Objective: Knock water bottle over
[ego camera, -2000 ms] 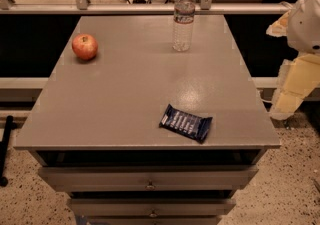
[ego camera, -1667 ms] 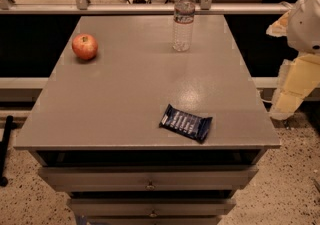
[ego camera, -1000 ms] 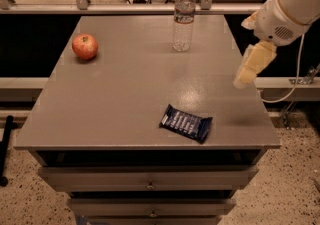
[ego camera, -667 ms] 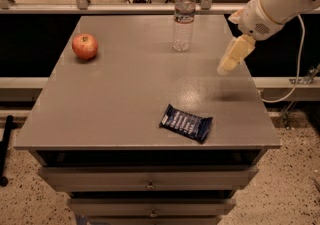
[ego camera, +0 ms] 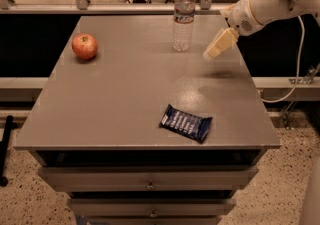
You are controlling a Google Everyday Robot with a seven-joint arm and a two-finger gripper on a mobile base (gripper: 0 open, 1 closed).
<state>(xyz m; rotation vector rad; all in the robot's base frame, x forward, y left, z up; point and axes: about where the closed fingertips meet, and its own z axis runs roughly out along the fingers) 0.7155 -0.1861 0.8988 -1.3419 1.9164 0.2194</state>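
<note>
Gripper (ego camera: 210,52) first: it hangs above the tabletop at about 2 o'clock on the grey table (ego camera: 115,99), a cream-coloured tapered piece slanting down and to the left from the white arm (ego camera: 260,6) that reaches in from the far right corner. From where I stand I cannot tell whether it is open or closed. It holds nothing and touches nothing, and its faint shadow lies on the table surface just below it.

As for containers, the water bottle (ego camera: 183,19) stands upright near the far edge, at roughly 12 to 1 o'clock on the table, white cap on, label band around its upper part. Its body is clear, and I cannot make out how full it is. Below the tabletop, the drawers (ego camera: 150,183) have their fronts shut, so whatever is inside is hidden.

Seen from the gripper, the bottle sits at about 10 o'clock, near but apart, with a strip of bare table between the two.

Elsewhere, a red apple (ego camera: 84,46) rests at 10 o'clock on the table, well apart from the bottle, and a dark blue snack packet (ego camera: 186,123) lies flat at about 5 o'clock, close to the front edge. A white cable (ego camera: 301,39) loops down off the arm on the right.
</note>
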